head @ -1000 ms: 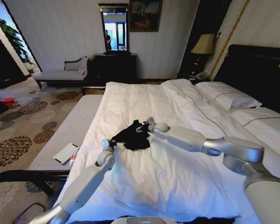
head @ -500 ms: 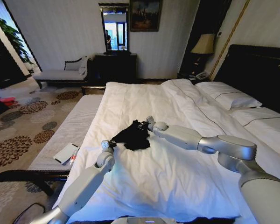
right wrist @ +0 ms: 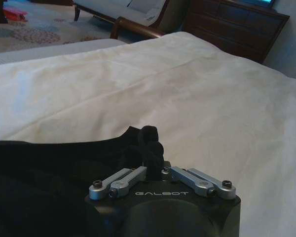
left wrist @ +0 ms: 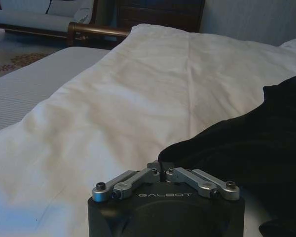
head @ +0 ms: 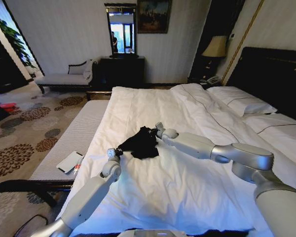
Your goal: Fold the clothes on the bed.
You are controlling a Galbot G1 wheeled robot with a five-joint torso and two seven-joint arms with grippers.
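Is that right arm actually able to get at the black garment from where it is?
Yes, it seems so. The right gripper is already at the far edge of the black garment, its fingers shut on a bunched bit of fabric. Nothing on the white duvet blocks it. The left gripper pinches the opposite corner.

Clothes (head: 140,142) on the bed (head: 187,187), between both end effectors.

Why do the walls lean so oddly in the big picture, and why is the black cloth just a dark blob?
Head view: the wide lens bends the room's edges, and the clothes show little detail against the bright white bed. Left wrist view: dim light leaves the fabric featureless beside the left end effector.
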